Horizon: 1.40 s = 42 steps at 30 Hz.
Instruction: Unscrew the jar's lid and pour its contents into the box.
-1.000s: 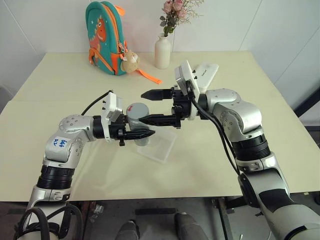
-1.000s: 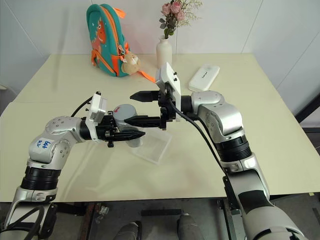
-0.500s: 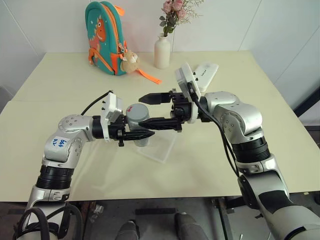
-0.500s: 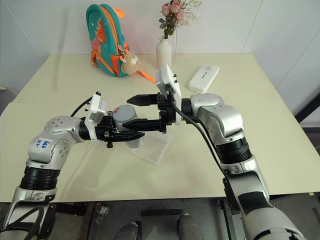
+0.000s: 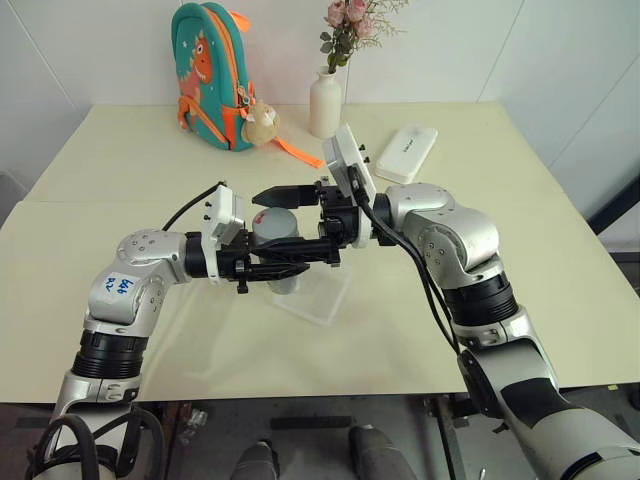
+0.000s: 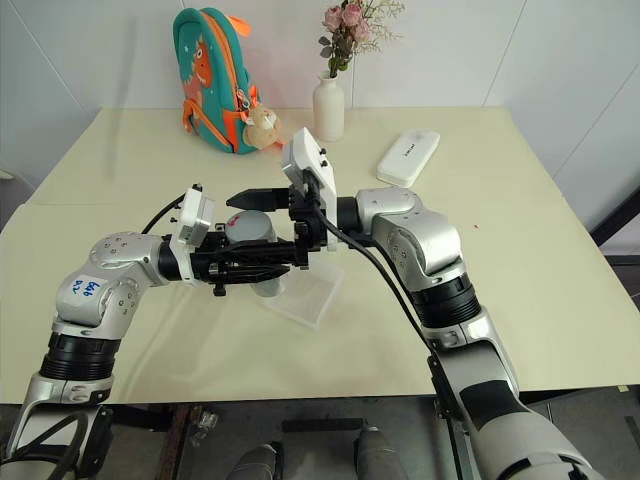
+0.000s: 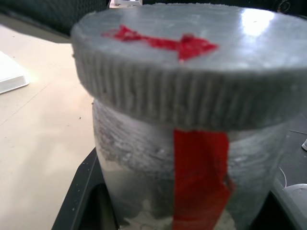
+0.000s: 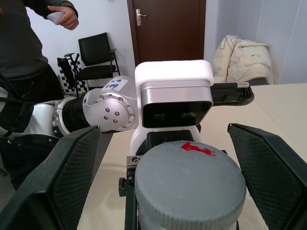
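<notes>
The left gripper (image 5: 270,268) clamps the upright jar (image 5: 277,232); the right gripper (image 5: 285,220), jaws wide, straddles the lid (image 8: 188,178), one jaw on each side.

A teal backpack (image 5: 208,75) with orange straps stands at the table's (image 5: 120,180) far edge — a small plush toy (image 5: 262,122) hangs on it. Just beside it is a white vase (image 5: 325,103) with pink flowers (image 5: 352,22). A white oblong case (image 5: 405,153) lies nearer the far right corner.
</notes>
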Each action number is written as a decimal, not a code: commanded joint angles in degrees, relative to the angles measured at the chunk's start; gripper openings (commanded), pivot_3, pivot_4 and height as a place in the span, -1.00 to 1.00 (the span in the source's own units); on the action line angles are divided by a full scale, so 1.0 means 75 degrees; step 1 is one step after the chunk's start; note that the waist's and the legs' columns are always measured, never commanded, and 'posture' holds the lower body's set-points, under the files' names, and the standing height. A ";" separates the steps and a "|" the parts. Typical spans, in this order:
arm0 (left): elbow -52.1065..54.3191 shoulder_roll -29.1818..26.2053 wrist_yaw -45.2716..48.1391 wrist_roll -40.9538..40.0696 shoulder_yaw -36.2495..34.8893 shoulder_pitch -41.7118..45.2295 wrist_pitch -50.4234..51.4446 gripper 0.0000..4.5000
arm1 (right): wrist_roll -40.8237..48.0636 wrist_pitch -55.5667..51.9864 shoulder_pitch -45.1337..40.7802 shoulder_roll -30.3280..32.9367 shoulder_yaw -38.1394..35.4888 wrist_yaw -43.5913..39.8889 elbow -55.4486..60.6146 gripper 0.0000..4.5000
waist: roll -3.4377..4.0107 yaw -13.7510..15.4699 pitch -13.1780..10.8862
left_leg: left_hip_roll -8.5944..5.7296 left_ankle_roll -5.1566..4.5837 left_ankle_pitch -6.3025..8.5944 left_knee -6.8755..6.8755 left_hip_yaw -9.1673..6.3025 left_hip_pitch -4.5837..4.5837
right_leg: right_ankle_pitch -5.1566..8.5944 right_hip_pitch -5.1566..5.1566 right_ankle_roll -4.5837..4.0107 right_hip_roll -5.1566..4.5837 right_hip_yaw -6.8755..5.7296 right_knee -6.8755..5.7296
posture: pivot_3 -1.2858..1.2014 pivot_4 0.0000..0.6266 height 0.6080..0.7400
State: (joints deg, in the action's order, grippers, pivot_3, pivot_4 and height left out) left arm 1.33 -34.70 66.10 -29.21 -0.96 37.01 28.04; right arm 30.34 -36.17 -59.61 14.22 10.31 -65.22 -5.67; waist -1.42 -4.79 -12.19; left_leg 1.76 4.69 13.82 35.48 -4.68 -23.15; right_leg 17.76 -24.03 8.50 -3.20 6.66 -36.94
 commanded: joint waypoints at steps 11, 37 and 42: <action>0.0266 -0.0034 -0.0059 -0.0159 -0.0133 0.0057 -0.0035 -0.12 | -0.0068 0.0217 -0.0233 -0.0091 -0.0043 -0.0092 -0.0107 0.73 | 0.0000 0.0001 0.0000 | 0.0000 0.0000 0.0000 0.0000 0.0000 0.0000 | 0.0000 0.0000 0.0000 0.0000 0.0000 0.0000 | 0.03 -0.52 1.00; 0.0354 -0.0060 -0.0081 -0.0187 -0.0195 -0.0116 -0.0041 -0.12 | 0.1292 -0.1248 -0.0430 -0.0022 -0.1143 0.0783 0.0171 0.46 | 0.0003 -0.0015 -0.0002 | -0.0001 0.0000 0.0000 -0.0001 -0.0008 -0.0003 | 0.0001 0.0000 -0.0001 0.0000 -0.0006 0.0002 | 0.03 -0.52 1.00; 0.0332 -0.0047 -0.0084 -0.0181 -0.0189 -0.0086 -0.0051 -0.12 | 0.0557 -0.0584 -0.0414 0.0204 -0.0656 0.0604 0.0036 0.46 | 0.0002 -0.0011 -0.0001 | 0.0000 0.0000 0.0000 -0.0004 -0.0008 -0.0002 | 0.0001 -0.0001 -0.0002 0.0000 -0.0007 0.0003 | 0.03 -0.52 1.00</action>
State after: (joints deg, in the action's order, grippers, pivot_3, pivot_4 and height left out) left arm 1.92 -34.71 65.64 -29.31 -1.22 35.86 28.05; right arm 35.43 -42.50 -62.26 15.21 4.65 -59.85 -6.85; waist -1.40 -4.87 -12.20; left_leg 1.75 4.69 13.82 35.45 -4.74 -23.17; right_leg 17.77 -24.04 8.49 -3.20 6.61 -36.91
